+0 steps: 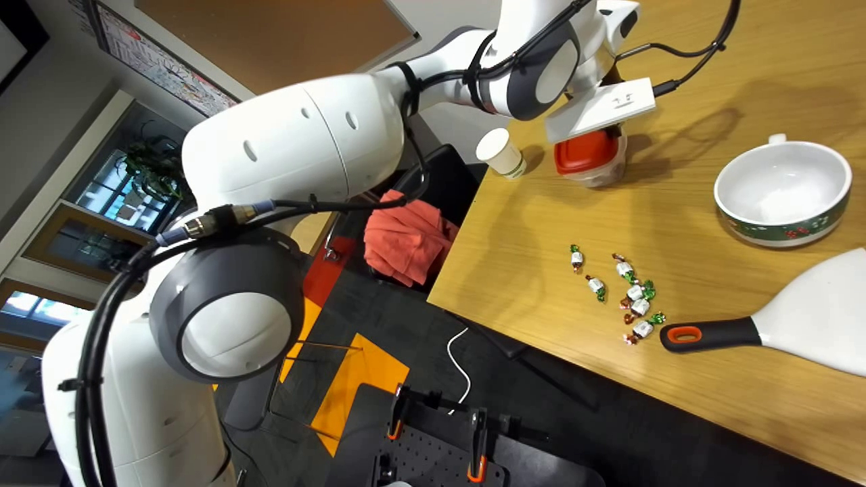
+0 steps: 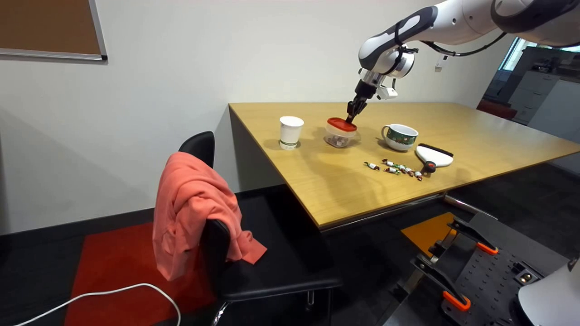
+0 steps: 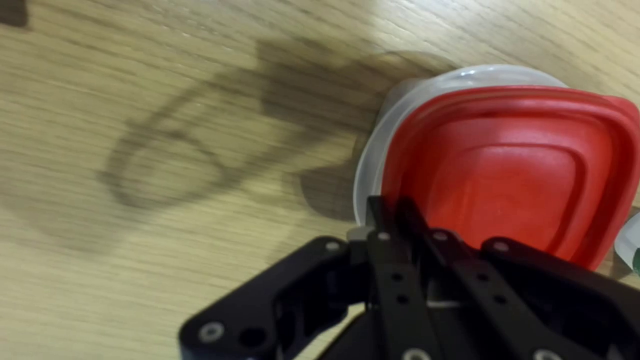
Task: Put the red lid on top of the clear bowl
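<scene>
Leftmost on the wooden table (image 2: 326,192) in an exterior view stands a white paper cup (image 2: 290,135). Near it I see a clear plastic bowl (image 2: 335,134) with the red, rounded-square plastic lid (image 2: 340,123) over it, off-centre; whether it sits flat I cannot tell. My black gripper (image 3: 392,201) is pinched narrow on the lid's edge. Further right: twist-wrapped candies (image 2: 402,169), a green-and-white mug (image 2: 401,141), a white, fan-shaped tool (image 2: 432,157).

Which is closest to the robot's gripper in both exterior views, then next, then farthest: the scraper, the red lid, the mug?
1. The red lid: by the gripper tips.
2. The mug: to the picture's right.
3. The scraper: past the mug, nearer the table edge.
</scene>
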You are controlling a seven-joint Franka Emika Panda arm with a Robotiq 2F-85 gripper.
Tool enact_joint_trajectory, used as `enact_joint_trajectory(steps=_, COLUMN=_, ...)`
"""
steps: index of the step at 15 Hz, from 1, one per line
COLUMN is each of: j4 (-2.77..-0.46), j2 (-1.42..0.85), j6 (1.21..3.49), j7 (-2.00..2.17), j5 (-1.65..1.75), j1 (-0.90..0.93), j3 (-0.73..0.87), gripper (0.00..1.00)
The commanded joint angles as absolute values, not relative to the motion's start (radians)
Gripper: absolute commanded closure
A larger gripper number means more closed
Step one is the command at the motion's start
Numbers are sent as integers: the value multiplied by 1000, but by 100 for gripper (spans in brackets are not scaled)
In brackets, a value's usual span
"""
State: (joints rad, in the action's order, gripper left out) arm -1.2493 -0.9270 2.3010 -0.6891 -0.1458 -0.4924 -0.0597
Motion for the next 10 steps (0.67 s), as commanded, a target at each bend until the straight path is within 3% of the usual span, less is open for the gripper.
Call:
enact_joint_trajectory(steps=1, j4=-1225, j2=-935, j6=2292, j7=-706, j5=-148, j1=-487, j3=-55, gripper=98)
enact_joint_trajectory(steps=3, j4=-1230, j2=-933, j6=2297, j7=-701, j5=-145, j1=-484, j3=-51, gripper=98)
enact_joint_trajectory(steps=4, j4=-1233, j2=-932, j6=2302, j7=-700, j5=-144, j1=-483, j3=-49, gripper=67)
enact_joint_trajectory(steps=6, j4=-1239, j2=-926, j6=2306, j7=-699, j5=-145, j1=-484, j3=-49, gripper=59)
enact_joint_trajectory(steps=10, j4=-1262, j2=-898, j6=2316, j7=-696, j5=-149, j1=-495, j3=-60, gripper=29)
